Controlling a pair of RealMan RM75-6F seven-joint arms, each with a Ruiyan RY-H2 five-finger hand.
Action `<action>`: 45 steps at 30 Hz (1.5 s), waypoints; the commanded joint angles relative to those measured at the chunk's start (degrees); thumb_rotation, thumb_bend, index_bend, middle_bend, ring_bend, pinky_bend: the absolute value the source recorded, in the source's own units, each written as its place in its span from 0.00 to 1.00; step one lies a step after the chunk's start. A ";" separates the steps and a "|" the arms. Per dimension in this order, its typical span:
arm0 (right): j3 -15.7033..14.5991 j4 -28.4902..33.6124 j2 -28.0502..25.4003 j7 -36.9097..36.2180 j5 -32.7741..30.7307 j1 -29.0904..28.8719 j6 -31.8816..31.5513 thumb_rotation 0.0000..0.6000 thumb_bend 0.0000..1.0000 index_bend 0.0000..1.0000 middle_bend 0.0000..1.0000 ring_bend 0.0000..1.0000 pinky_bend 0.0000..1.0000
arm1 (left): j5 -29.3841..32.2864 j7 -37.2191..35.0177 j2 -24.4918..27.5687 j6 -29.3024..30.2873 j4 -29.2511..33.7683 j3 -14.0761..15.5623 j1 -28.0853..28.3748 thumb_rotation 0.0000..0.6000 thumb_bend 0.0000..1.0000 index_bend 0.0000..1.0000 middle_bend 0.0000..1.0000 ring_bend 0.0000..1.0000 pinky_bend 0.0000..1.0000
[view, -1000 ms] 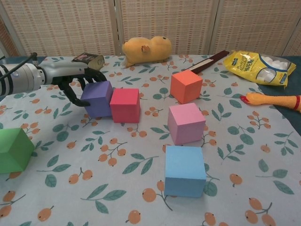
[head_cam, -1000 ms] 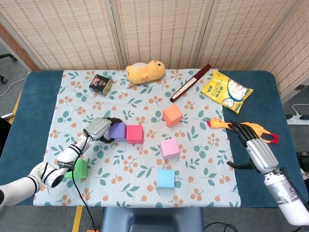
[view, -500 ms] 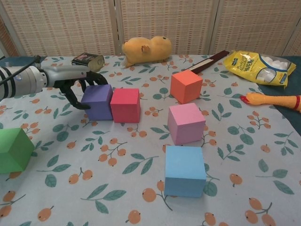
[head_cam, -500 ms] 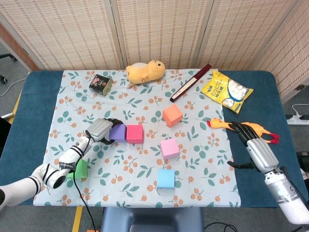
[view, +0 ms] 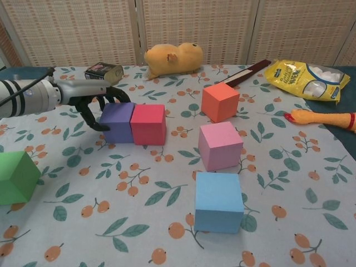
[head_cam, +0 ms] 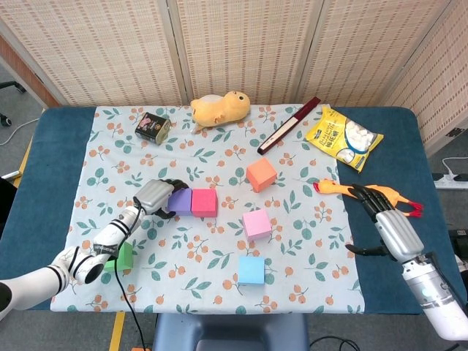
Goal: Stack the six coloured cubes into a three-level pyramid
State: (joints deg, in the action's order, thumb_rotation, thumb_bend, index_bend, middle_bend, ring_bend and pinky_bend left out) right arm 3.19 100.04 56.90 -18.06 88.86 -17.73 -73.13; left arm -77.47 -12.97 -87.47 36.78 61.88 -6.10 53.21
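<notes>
A purple cube point(head_cam: 180, 201) point(view: 118, 122) sits flat on the floral cloth, flush against a red cube point(head_cam: 204, 202) point(view: 148, 124) on its right. My left hand point(head_cam: 156, 195) point(view: 92, 99) grips the purple cube from the left, fingers curled behind it and thumb at its left face. An orange cube point(head_cam: 261, 175) point(view: 220, 102), a pink cube point(head_cam: 257, 224) point(view: 221, 146), a blue cube point(head_cam: 251, 270) point(view: 218, 201) and a green cube point(head_cam: 121, 256) point(view: 16, 177) stand apart. My right hand point(head_cam: 389, 223) rests open at the table's right side, holding nothing.
Along the far edge lie a yellow plush toy point(head_cam: 219, 107), a small tin point(head_cam: 152, 126), a dark red stick point(head_cam: 289, 124) and a yellow snack bag point(head_cam: 344, 137). A rubber chicken point(head_cam: 333, 188) lies just beyond my right hand's fingers.
The left hand has slid the purple cube a little to the right, and it now stands square against the red cube. The right hand has hardly moved.
</notes>
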 commanded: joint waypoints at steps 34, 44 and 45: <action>-0.02 -0.78 -0.03 -1.38 0.46 0.54 -0.54 1.00 0.00 0.00 0.01 0.00 0.04 | 2.90 1.71 0.26 -1.48 1.36 -1.09 0.46 1.00 0.32 0.24 0.12 0.18 0.34; 0.01 -0.87 0.06 -1.54 0.45 0.40 -0.26 1.00 0.00 0.00 0.01 0.00 0.04 | 2.81 1.72 -0.16 -0.65 0.92 -1.24 0.12 1.00 0.32 0.27 0.24 0.28 0.37; 0.00 -0.85 0.05 -1.54 0.49 0.41 -0.27 1.00 0.00 0.00 0.01 0.00 0.04 | 2.65 1.60 -0.06 -0.52 1.06 -1.25 0.09 1.00 0.32 0.27 0.24 0.28 0.37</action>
State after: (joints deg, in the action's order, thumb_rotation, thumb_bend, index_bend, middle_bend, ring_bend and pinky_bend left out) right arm 3.19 99.19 56.96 -19.60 89.34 -17.32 -73.40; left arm -74.80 -11.34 -87.55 36.24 62.91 -7.34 53.32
